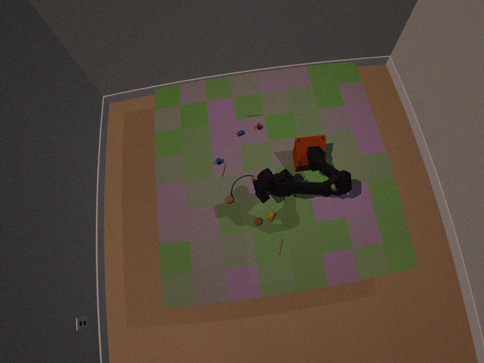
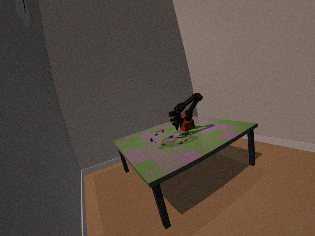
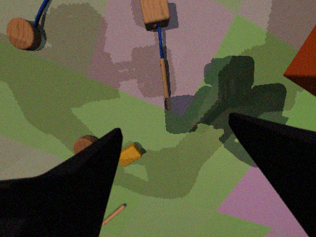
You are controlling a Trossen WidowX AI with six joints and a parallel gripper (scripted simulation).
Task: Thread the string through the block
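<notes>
The wooden block (image 3: pixel 154 8) (image 2: pixel 171 136) stands on the table. The blue string (image 3: pixel 160 41) (image 1: pixel 246 175) curves from the round button (image 3: pixel 21 34) (image 1: pixel 229 199) (image 2: pixel 163 144) to the block's far side and comes out at the near side. The stick (image 3: pixel 164 79) on its end lies wholly outside the block, a short length of string between them. My gripper (image 3: pixel 175 125) (image 2: pixel 178 127) is open and empty, raised above the table; in the wrist view the stick's dark tip shows just ahead of the gap between the fingertips. The top view hides the stick under the arm.
A loose button (image 1: pixel 258 221) (image 3: pixel 85 143), a yellow piece (image 1: pixel 271 215) (image 3: pixel 131 154) and a loose stick (image 1: pixel 280 246) (image 3: pixel 114 214) lie on one side. Another stick (image 1: pixel 224 169), a blue cylinder (image 1: pixel 218 161), a blue piece (image 1: pixel 241 133), a red piece (image 1: pixel 258 126) and a third stick (image 1: pixel 253 115) lie opposite.
</notes>
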